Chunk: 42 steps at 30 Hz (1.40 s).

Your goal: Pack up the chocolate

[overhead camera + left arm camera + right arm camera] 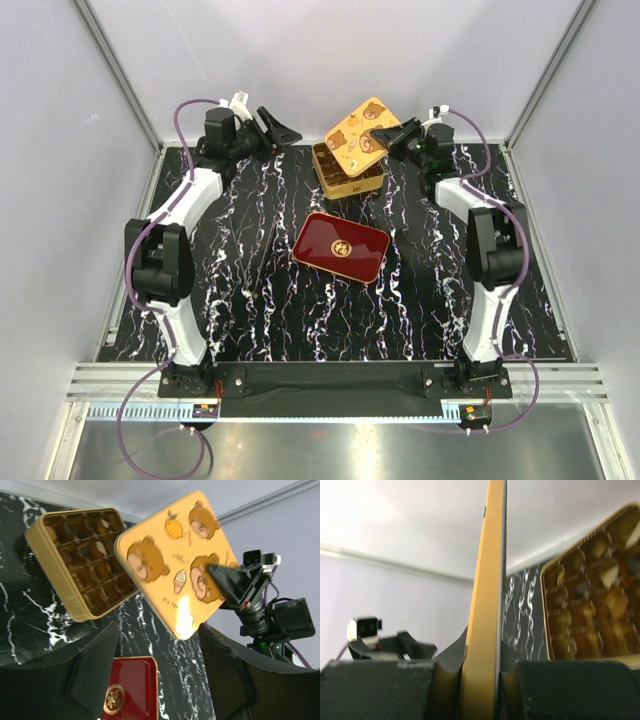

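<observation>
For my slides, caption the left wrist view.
Right gripper holds the bear-printed lid tilted beside the open gold tin; red tray nearby.

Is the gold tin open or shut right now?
Open. The right end effector holds the bear-print lid off the tin, and its divided cells show.

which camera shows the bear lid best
The left wrist view: the lid faces that camera, so its printed bears show plainly, with the right gripper pinching one edge. The top view shows the lid small and tilted. The right wrist view sees the lid only edge-on.
</observation>
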Motion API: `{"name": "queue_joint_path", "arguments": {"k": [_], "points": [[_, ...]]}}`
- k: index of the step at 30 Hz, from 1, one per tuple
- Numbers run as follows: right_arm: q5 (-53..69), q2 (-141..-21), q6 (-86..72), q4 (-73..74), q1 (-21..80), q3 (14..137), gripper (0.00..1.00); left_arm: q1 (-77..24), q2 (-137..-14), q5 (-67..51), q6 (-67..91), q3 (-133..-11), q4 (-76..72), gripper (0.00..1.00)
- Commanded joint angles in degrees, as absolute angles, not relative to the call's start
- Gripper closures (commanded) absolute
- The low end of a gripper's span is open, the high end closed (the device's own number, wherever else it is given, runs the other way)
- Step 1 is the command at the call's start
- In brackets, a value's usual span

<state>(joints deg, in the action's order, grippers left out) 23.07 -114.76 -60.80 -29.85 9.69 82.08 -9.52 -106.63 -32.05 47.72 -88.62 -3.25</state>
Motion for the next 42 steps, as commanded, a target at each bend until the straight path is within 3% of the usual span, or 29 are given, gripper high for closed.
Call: {"name": "queue_joint_path", "arguments": {"k": [1, 9, 25, 42], "points": [[17.84, -119.16, -65.65, -43.23, 11.25, 90.59, 1.00, -9.84, -111.08, -29.88, 44.04, -93.07, -0.79, 0.30], [17.48, -127.62, -64.87, -46.14, 10.64, 96.24, 1.00, -11.59, -122.95, -25.06, 40.53, -107.11, 8.52, 0.38], [9.76, -116.55, -43.95, -35.16, 8.26, 86.41, 1.00, -19.51, -132.89, -10.64, 37.79, -114.96, 15.03, 0.53], [9.67, -113.47, -39.99, -35.95, 7.03, 80.68, 1.00, -21.44, -137.28, -8.52, 38.41, -116.10, 13.71, 0.55]]}}
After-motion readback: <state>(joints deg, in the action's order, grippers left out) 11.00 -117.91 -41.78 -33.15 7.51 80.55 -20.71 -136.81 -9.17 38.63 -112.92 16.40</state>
